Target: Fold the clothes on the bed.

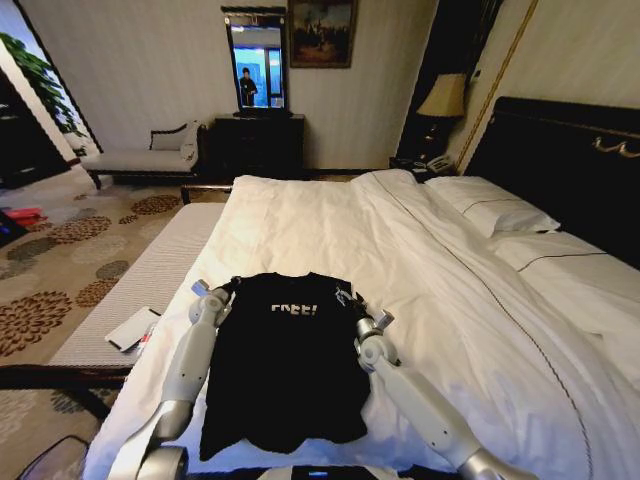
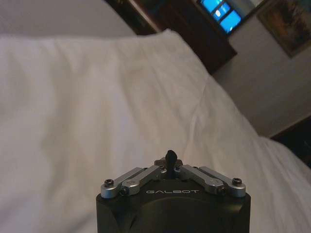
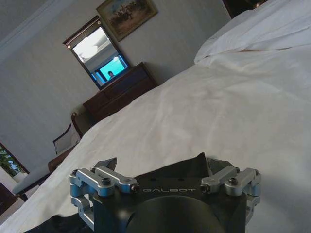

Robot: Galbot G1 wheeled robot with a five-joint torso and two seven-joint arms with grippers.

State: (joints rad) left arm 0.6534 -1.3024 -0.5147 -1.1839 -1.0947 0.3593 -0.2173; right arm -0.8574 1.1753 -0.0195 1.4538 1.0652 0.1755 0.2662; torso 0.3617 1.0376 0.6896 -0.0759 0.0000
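I have the black T-shirt [image 1: 283, 360] flat on the bed [image 1: 420, 260], near edge. Left end effector [image 1: 232, 287] pinches a far shoulder and right end effector [image 1: 346, 297] is open at the other; I should lift both evenly.

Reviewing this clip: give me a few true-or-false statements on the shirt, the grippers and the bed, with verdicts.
1. The black T-shirt lies spread on the bed. True.
2. The left gripper and right gripper are at the shirt's two shoulders. True.
3. The shirt is folded in half. False: it lies flat, full length.
4. A red pillow sits by the headboard. False: the pillow is white.
5. The shirt's lettering is white. True.
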